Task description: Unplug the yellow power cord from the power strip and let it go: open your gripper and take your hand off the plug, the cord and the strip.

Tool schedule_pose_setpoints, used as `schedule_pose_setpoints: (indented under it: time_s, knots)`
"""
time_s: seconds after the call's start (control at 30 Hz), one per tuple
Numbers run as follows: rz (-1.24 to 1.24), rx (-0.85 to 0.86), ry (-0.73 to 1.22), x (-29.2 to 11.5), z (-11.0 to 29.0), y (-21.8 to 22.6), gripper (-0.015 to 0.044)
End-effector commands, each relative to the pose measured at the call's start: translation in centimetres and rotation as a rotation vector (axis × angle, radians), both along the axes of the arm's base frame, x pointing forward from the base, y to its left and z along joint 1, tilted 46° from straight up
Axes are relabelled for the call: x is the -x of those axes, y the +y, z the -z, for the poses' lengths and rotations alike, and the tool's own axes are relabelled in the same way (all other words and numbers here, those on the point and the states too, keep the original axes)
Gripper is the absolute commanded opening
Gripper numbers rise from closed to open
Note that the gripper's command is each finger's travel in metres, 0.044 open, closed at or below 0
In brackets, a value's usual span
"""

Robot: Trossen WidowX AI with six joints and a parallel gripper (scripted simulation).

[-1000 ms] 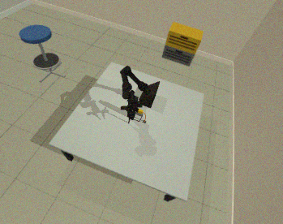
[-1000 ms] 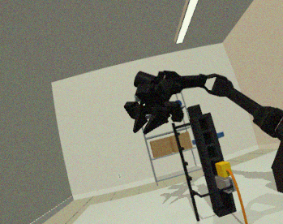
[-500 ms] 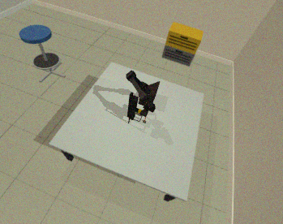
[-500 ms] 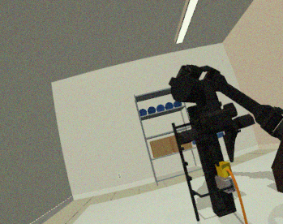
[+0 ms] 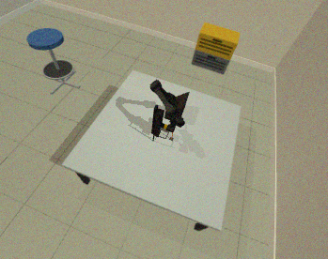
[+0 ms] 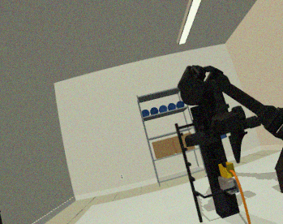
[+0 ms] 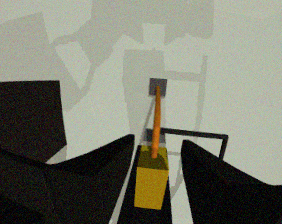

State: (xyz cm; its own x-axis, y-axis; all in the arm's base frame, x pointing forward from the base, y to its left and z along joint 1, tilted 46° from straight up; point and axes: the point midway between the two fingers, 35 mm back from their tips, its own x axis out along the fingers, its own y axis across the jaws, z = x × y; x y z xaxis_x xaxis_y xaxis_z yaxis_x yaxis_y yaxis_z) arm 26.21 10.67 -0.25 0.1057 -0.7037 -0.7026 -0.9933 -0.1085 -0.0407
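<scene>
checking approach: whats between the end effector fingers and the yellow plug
Nothing: in the wrist view the yellow plug sits in the open gap of the end effector, untouched.

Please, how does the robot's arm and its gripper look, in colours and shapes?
The arm is matte black throughout, built of blocky angular links with rounded joint housings. The gripper has two broad, flat black fingers that taper toward the tips. No cables, labels or markings of the arm's own can be made out.

Tiled floor, blue stool [image 5: 46, 38], shelf rack [image 6: 147, 134], ceiling light [image 6: 189, 20].
</scene>
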Motion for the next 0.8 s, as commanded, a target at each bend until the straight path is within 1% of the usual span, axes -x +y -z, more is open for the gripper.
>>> schedule_pose_setpoints:
  time_s: [0.0, 0.53, 0.77]
  knots:
    - [-0.002, 0.004, 0.0, 0.0, -0.6, -0.6, 0.016]
    - [-0.002, 0.006, 0.0, 0.0, -2.4, -2.4, 0.016]
    - [-0.002, 0.006, 0.0, -0.1, -2.3, -2.6, 0.016]
